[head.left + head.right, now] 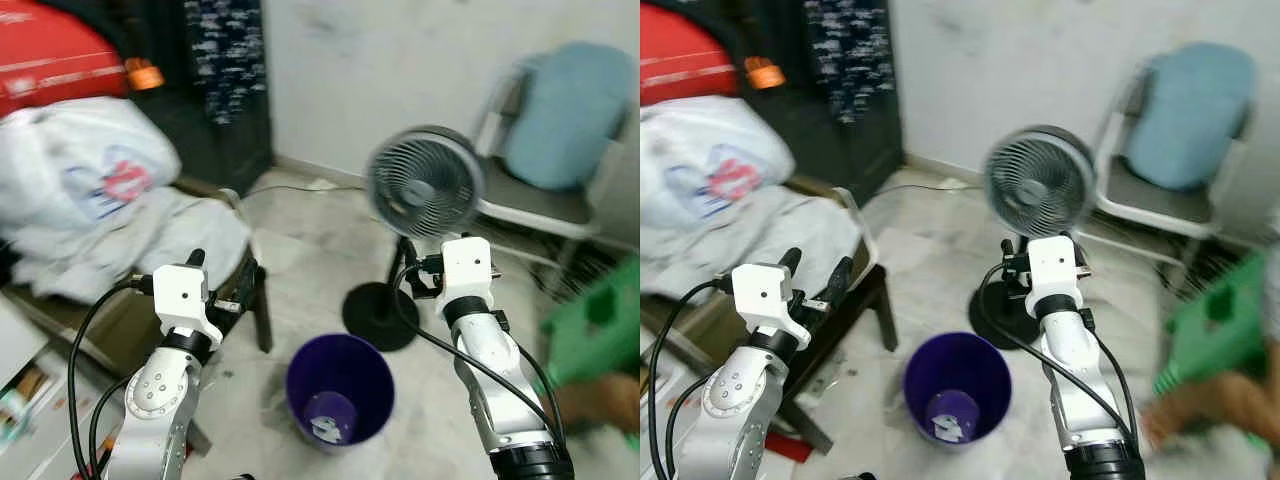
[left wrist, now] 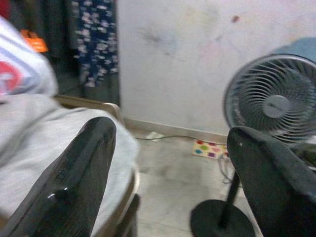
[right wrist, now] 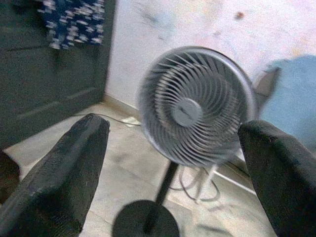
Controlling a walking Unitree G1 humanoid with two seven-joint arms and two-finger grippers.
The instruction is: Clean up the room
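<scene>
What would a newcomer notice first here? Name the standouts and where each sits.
A purple bin stands on the floor, centre foreground, between the two raised arms, with a scrap of white litter inside. Just behind it stands a grey pedestal fan on a round black base, near the wall. The left gripper and right gripper are both held open and empty, and a heap of white bags and cloth fills a chair on the left.

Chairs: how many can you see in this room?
2. A wooden chair piled with white laundry stands at the robot's left; a white-framed chair with a blue cushion stands against the wall, right. Others may be hidden.
</scene>
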